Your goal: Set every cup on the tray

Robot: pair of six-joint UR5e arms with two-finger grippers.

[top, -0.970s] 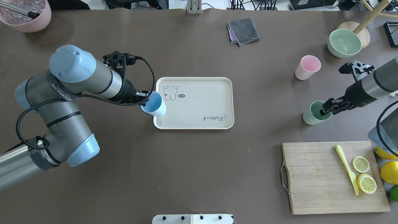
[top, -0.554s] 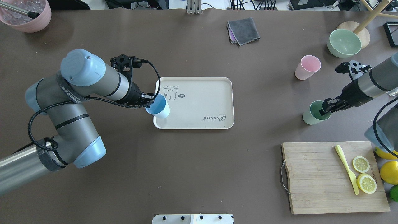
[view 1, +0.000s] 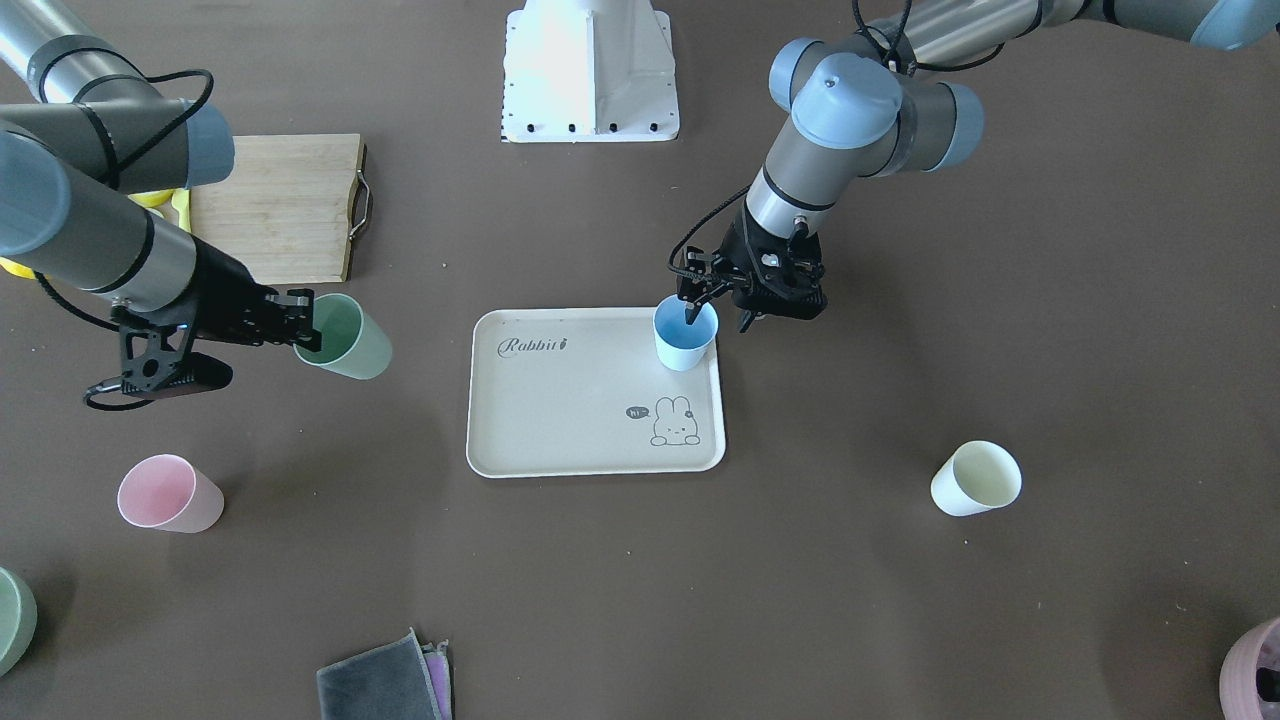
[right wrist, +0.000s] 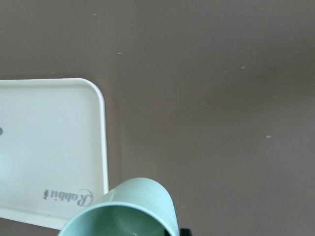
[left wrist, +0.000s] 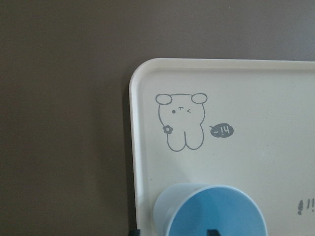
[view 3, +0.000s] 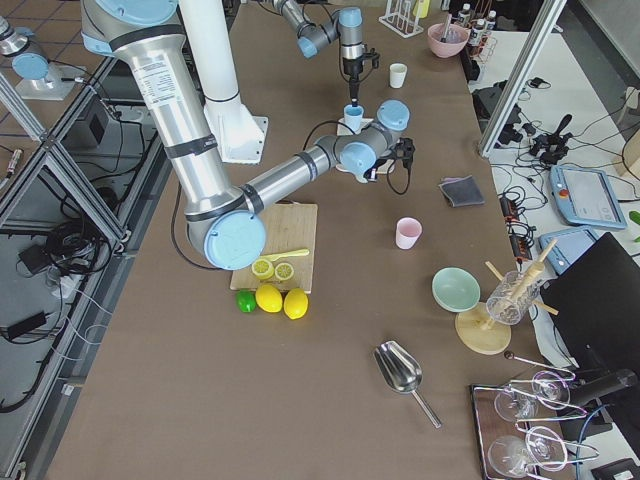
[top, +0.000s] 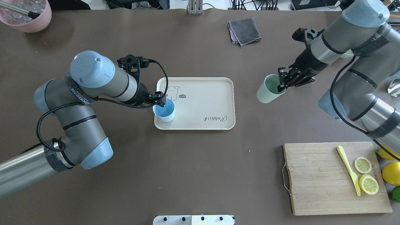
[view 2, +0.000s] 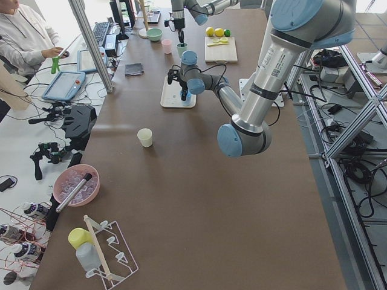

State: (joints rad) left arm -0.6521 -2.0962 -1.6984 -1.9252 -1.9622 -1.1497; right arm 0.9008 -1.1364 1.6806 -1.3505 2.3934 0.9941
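Note:
The beige tray with the bunny drawing lies mid-table; it also shows in the front view. A blue cup stands upright on the tray's near-left corner. My left gripper is opening at its rim, one finger inside. My right gripper is shut on the rim of a green cup and holds it tilted in the air just right of the tray. A pink cup and a cream cup stand on the table, both hidden by my arms in the overhead view.
A wooden cutting board with lemon slices and a yellow knife lies at the near right, lemons beside it. A grey cloth lies at the back. A green bowl stands far right and a pink bowl at the far left corner.
My left gripper moved the blue cup right onto the tray's corner and stood it upright. My right gripper lifted the green cup and carried it left, towards the tray.

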